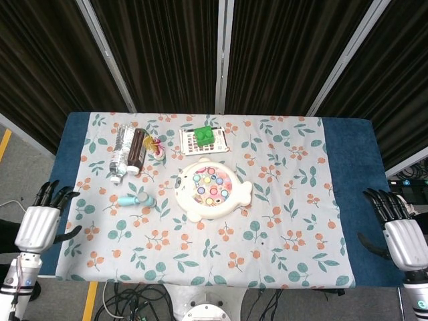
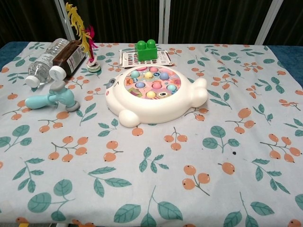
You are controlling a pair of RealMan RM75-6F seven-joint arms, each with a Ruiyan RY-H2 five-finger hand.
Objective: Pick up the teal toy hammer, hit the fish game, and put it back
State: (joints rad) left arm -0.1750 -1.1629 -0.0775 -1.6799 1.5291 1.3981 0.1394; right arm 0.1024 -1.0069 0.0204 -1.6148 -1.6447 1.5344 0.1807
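Note:
The teal toy hammer [image 1: 136, 200] [image 2: 51, 99] lies on the patterned cloth, left of the fish game, its grey head towards the game. The white fish game [image 1: 211, 189] [image 2: 154, 94] with coloured buttons sits at the table's middle. My left hand [image 1: 41, 223] hovers open at the table's left edge, well short of the hammer, holding nothing. Off the right edge, my right hand [image 1: 396, 231] is open and empty. Neither hand shows in the chest view.
Two bottles [image 1: 127, 153] [image 2: 57, 60] lie at the back left beside a feather toy [image 1: 158, 145] [image 2: 86, 38]. A green block [image 1: 206, 136] [image 2: 146, 50] rests on a card [image 1: 202, 142] behind the game. The blue table edge [image 1: 360, 187] borders the cloth.

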